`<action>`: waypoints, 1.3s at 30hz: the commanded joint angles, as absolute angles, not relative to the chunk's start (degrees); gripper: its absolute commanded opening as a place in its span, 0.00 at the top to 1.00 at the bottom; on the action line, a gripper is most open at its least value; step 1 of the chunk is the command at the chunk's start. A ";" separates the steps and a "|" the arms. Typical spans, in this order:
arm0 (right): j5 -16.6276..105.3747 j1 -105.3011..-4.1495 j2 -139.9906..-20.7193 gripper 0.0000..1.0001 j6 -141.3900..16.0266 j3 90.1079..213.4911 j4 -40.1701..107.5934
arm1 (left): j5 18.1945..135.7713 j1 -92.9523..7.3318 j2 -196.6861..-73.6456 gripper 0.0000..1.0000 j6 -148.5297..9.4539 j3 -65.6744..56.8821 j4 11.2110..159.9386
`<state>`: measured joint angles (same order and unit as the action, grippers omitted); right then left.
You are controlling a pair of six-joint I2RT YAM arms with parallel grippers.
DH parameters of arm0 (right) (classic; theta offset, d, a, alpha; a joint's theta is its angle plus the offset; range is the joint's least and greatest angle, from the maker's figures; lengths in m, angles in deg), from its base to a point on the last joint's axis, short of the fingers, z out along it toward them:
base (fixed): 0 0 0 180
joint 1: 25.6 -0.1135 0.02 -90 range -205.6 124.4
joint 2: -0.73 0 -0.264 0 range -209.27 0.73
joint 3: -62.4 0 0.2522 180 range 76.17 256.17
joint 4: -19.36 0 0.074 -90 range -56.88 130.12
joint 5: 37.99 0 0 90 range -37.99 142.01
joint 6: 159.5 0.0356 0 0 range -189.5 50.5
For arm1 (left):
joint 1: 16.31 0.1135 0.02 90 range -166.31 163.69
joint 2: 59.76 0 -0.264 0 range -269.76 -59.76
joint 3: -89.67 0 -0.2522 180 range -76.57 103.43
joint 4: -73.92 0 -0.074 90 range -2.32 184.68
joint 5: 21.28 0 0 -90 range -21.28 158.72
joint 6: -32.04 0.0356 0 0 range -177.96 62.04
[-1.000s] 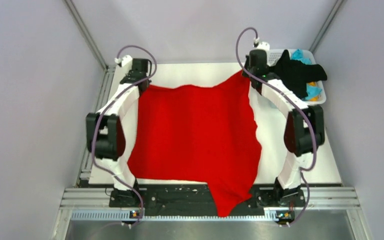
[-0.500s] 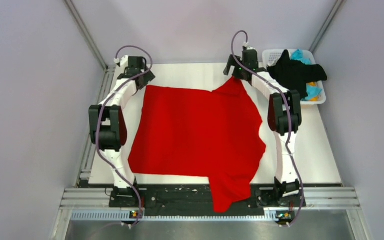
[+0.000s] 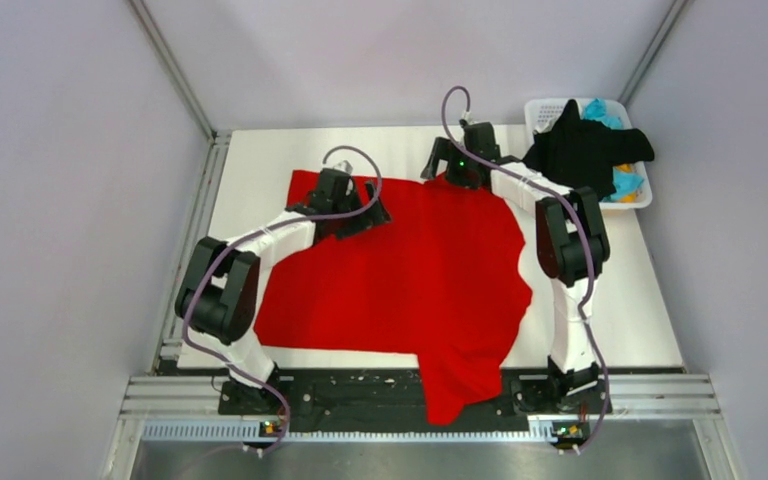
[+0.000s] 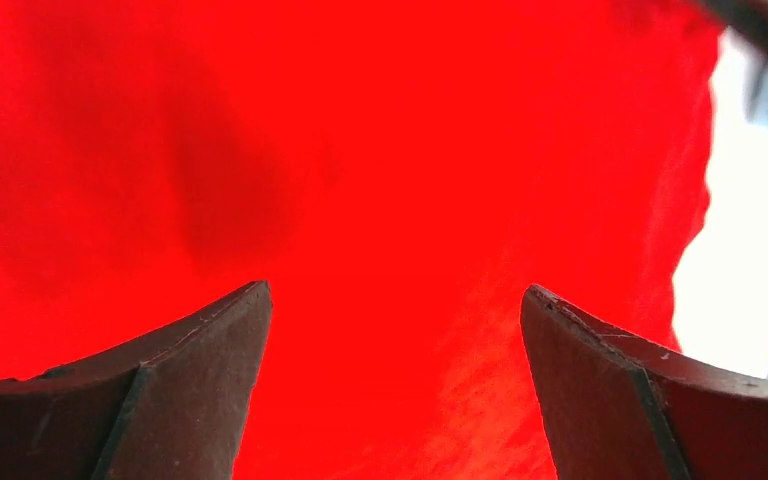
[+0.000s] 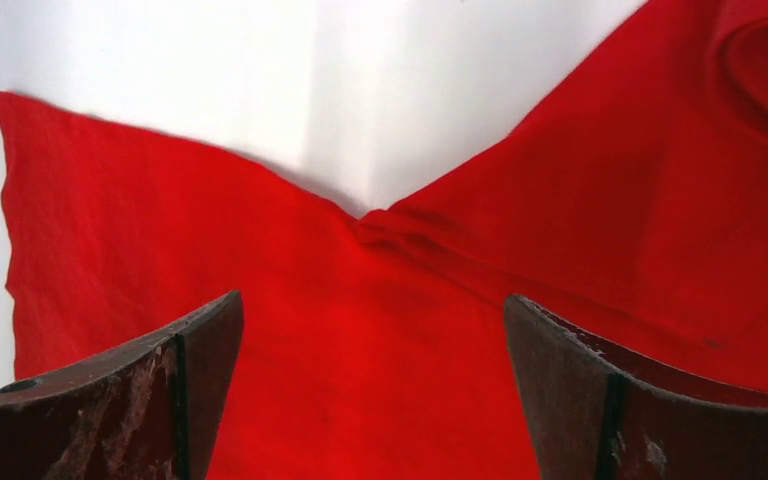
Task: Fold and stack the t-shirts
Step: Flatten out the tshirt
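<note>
Red t-shirt (image 3: 410, 270) spread on table (image 3: 650, 320), lying under both open-fingered grippers: left gripper (image 4: 395, 290) mid-cloth, right gripper (image 5: 372, 297) at far edge. One black t-shirt (image 3: 585, 150) on basket (image 3: 542, 108)

White table (image 3: 640, 320), red t-shirt (image 3: 430, 270) spread flat, white basket (image 3: 545, 108) at far-right corner

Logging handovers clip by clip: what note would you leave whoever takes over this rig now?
Left gripper: open, empty, above the red t-shirt. Right gripper: open, empty, at its far edge.
Red t-shirt: spread on the table, one end hanging over the near edge. Black t-shirt, cyan cloth and orange cloth: on the white basket.
Done: spreading. Left: every fold, stacking.
</note>
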<state>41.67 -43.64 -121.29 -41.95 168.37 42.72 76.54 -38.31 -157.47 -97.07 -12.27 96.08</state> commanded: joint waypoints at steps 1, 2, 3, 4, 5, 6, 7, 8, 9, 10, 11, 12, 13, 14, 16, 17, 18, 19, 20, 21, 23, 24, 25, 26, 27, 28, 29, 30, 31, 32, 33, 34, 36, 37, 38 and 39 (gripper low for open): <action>39.70 -44.15 -124.01 0.01 -40.47 168.62 38.24 | 77.98 -38.95 -154.35 0.01 -99.57 -22.38 87.69; 39.83 -44.19 -125.05 0.01 -40.43 168.88 37.56 | 78.18 -38.94 -154.20 0.01 -100.06 -24.95 85.44; 40.95 -44.17 -125.69 0.01 -40.39 169.35 37.12 | 78.11 -38.98 -154.27 0.01 -100.33 -26.62 84.45; 41.96 -44.16 -126.46 0.01 -40.33 169.95 36.65 | 77.93 -38.94 -154.48 0.01 -100.44 -27.96 84.23; 42.91 -44.12 -127.21 0.01 -40.32 170.52 36.07 | 77.83 -38.98 -154.85 0.01 -100.45 -28.98 84.37; 43.75 -44.13 -128.06 0.01 -40.44 171.37 35.94 | 77.73 -38.99 -155.34 0.01 -100.71 -29.96 84.64; 44.50 -44.12 -129.08 0.01 -40.49 172.22 36.22 | 78.12 -38.99 -155.57 0.01 -100.91 -31.09 84.60; 45.37 -44.11 -129.85 0.01 -40.43 173.09 36.50 | 78.55 -38.99 -155.67 0.02 -101.20 -32.15 84.29; 46.35 -44.08 -130.57 0.01 -40.34 173.60 36.29 | 78.89 -38.99 -155.64 0.02 -101.65 -33.48 83.54; 47.30 -44.06 -131.23 0.01 -40.08 174.09 35.71 | 79.09 -38.92 -155.34 0.02 -102.06 -34.58 83.06; 48.37 -44.12 -131.93 0.01 -39.92 174.77 35.19 | 78.98 -39.03 -155.12 0.02 -102.15 -35.45 82.82; 49.39 -44.11 -132.59 0.01 -39.71 175.66 34.50 | 78.39 -39.04 -154.87 0.02 -102.17 -36.04 83.10; 50.29 -44.11 -133.25 0.01 -39.56 176.90 33.65 | 77.58 -39.07 -154.74 0.02 -102.07 -36.40 83.72; 51.47 -44.14 -133.90 0.02 -39.21 177.57 32.07 | 76.87 -39.07 -154.59 0.02 -101.86 -36.59 84.24; 52.83 -44.13 -135.18 0.02 -38.81 179.43 28.40 | 75.74 -39.04 -154.66 0.02 -101.52 -36.91 85.17; 53.37 -44.07 -136.01 0.02 -38.89 180.36 26.56 | 75.53 -39.04 -154.68 0.02 -101.36 -37.11 85.37; 53.52 -44.08 -136.92 0.02 -39.07 181.45 24.68 | 75.58 -39.06 -154.78 0.02 -101.30 -37.38 85.32; 53.49 -44.14 -138.03 0.02 -39.67 182.62 22.53 | 75.80 -39.01 -154.84 0.02 -101.09 -37.65 85.12; 53.53 -44.12 -139.34 0.02 -40.21 184.04 19.23 | 75.84 -39.03 -154.85 0.02 -100.95 -37.93 85.03; 53.72 -44.09 -140.63 0.02 -40.62 185.80 17.61 | 75.82 -39.03 -154.73 0.02 -100.87 -38.11 84.90; 52.47 -44.14 -144.23 0.02 -42.03 191.90 19.96 | 75.56 -39.07 -154.45 0.02 -100.73 -38.22 84.85; 50.76 -44.14 -145.33 0.02 -42.88 195.76 23.47 | 75.42 -39.07 -154.38 0.02 -100.65 -38.21 84.93; 49.29 -44.14 -145.81 0.02 -43.63 198.43 26.38 | 75.33 -39.07 -154.31 0.02 -100.59 -38.09 84.92; 48.88 -44.42 -145.50 0.02 -44.69 199.60 28.10 | 75.28 -39.07 -154.32 0.02 -100.58 -38.05 84.88; 49.00 -44.64 -144.54 0.02 -45.74 199.64 28.98 | 75.29 -39.05 -154.31 0.02 -100.66 -37.94 84.82; 49.35 -44.84 -143.25 0.02 -47.06 199.18 29.36 | 75.68 -39.05 -154.26 0.02 -100.56 -37.94 84.76; 49.86 -44.98 -141.94 0.02 -48.47 198.07 29.65 | 75.86 -39.02 -154.29 0.02 -100.56 -37.98 84.62; 50.68 -45.08 -140.39 0.02 -48.75 197.30 30.47 | 75.88 -39.07 -154.15 0.02 -100.60 -37.91 84.54; 51.24 -45.13 -138.86 0.02 -48.68 196.46 32.07 | 75.96 -39.07 -154.09 0.02 -100.51 -37.96 84.40; 51.07 -45.24 -137.39 0.02 -48.24 195.06 33.84 | 75.95 -39.02 -154.07 0.02 -100.54 -37.96 84.16; 50.66 -45.28 -135.55 0.02 -46.85 192.98 36.51 | 75.92 -39.07 -154.14 0.02 -100.60 -38.02 83.90; 49.78 -45.49 -133.74 0.02 -45.82 190.15 37.59 | 75.93 -39.03 -154.21 0.02 -100.65 -37.98 83.79; 45.78 -45.68 -129.39 0.02 -44.40 184.24 38.57 | 76.03 -39.01 -154.12 0.02 -100.78 -38.09 83.66; 44.53 -45.85 -127.77 0.02 -44.15 181.33 38.64 | 75.97 -39.04 -153.89 0.02 -100.84 -38.15 83.51; 43.87 -46.05 -126.16 0.02 -44.04 178.84 38.48 | 75.76 -39.00 -153.73 0.01 -100.85 -38.23 83.47; 43.89 -46.45 -124.56 0.02 -44.08 176.29 37.87 | 75.68 -39.02 -153.63 0.01 -100.89 -38.19 83.50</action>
